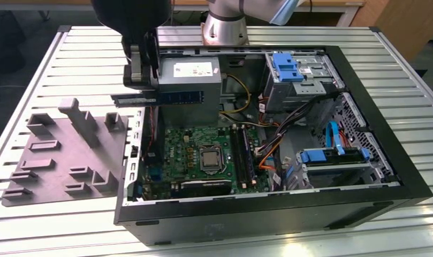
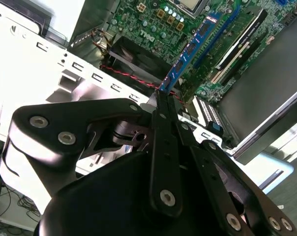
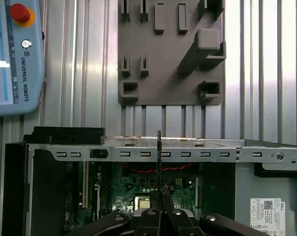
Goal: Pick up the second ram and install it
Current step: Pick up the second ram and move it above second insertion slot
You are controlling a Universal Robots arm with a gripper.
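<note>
My gripper (image 1: 143, 90) is shut on the second ram (image 1: 175, 98), a long thin bluish board with dark chips. It holds the stick level, above the open computer case's wall on the exterior view's left. In the second wrist view the ram (image 2: 190, 49) sticks out past the fingertips (image 2: 162, 105) over the motherboard (image 2: 153, 22). In the first wrist view the ram (image 3: 159, 157) appears edge-on as a thin dark line over the case wall. The black slot rails (image 1: 243, 155) lie to the right of the processor (image 1: 210, 159) in the exterior view.
A grey fixture plate (image 1: 59, 160) with upright blocks lies beside the case on the exterior view's left. Inside the case (image 1: 387, 198) are a power supply (image 1: 190, 75), blue drive brackets (image 1: 286, 67) and cable bundles (image 1: 270, 155). A teach pendant (image 3: 15, 54) rests on the ribbed table (image 1: 416, 107).
</note>
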